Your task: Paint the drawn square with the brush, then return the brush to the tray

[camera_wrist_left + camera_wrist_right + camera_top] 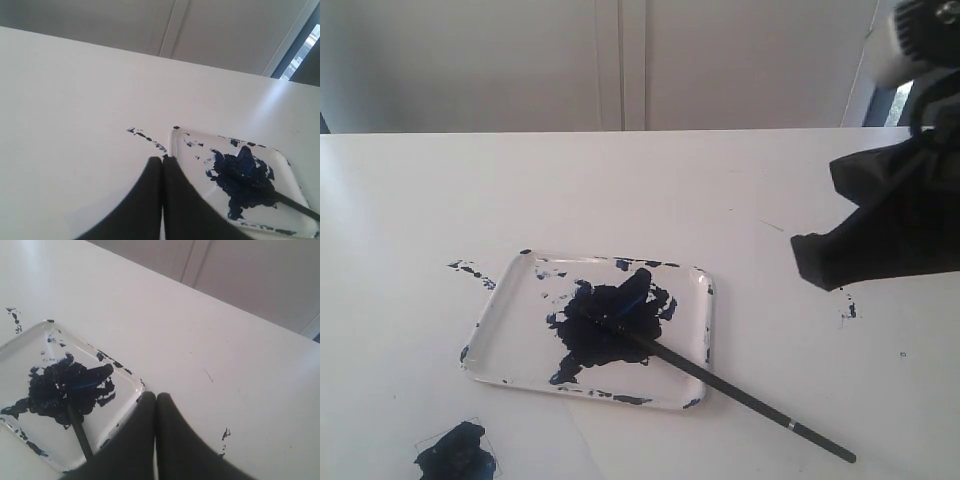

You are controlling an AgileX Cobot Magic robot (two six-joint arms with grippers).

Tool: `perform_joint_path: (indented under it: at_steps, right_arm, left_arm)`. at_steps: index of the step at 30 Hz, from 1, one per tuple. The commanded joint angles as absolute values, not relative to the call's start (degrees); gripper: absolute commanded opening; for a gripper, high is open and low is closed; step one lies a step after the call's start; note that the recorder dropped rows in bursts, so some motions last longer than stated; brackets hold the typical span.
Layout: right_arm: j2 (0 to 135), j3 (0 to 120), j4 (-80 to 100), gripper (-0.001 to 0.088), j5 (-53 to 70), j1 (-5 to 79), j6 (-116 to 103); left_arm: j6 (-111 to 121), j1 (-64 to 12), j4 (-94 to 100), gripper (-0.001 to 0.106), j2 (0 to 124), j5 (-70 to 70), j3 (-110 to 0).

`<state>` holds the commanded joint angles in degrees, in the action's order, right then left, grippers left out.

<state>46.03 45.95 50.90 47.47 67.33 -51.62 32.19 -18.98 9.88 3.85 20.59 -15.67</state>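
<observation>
The white tray [500, 335] lies on the table with a big dark blue blotch in it. The brush [740, 393] rests with its blue tip in the blotch and its black handle sticking out over the tray's front right rim onto the table. The drawn square [458, 453] at the front left is blotched dark blue. My right gripper [800, 255] hovers shut and empty to the right of the tray, apart from the brush. In the left wrist view my left gripper [163, 159] is shut and empty, near the tray [176, 145]. The right wrist view shows the brush [79, 430] and tray [131, 380] beside my right gripper [156, 395].
Dark blue paint specks [470, 270] lie on the table left of the tray, and a few more specks [848, 308] to its right. The white table's far edge [620, 131] meets a pale wall.
</observation>
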Motion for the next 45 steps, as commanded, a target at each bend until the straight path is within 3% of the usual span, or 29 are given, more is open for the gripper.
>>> perform_joint_path:
  at_steps: [20, 39, 45]
  right_arm:
    - [39.49, 41.99, 51.05, 0.0, 47.07, 67.33, -51.62]
    - [22.82, 21.83, 51.05, 0.0, 47.04, 67.25, -51.62]
    - [16.54, 11.86, 51.24, 0.0, 38.35, 67.25, -52.94]
  left_arm:
    - [31.95, -18.98, 10.24, 0.004, 2.42, 18.78, 0.0]
    - [31.95, -18.98, 10.24, 0.004, 2.42, 17.99, 0.0]
    - [31.83, -18.98, 10.24, 0.004, 2.42, 17.99, 0.0]
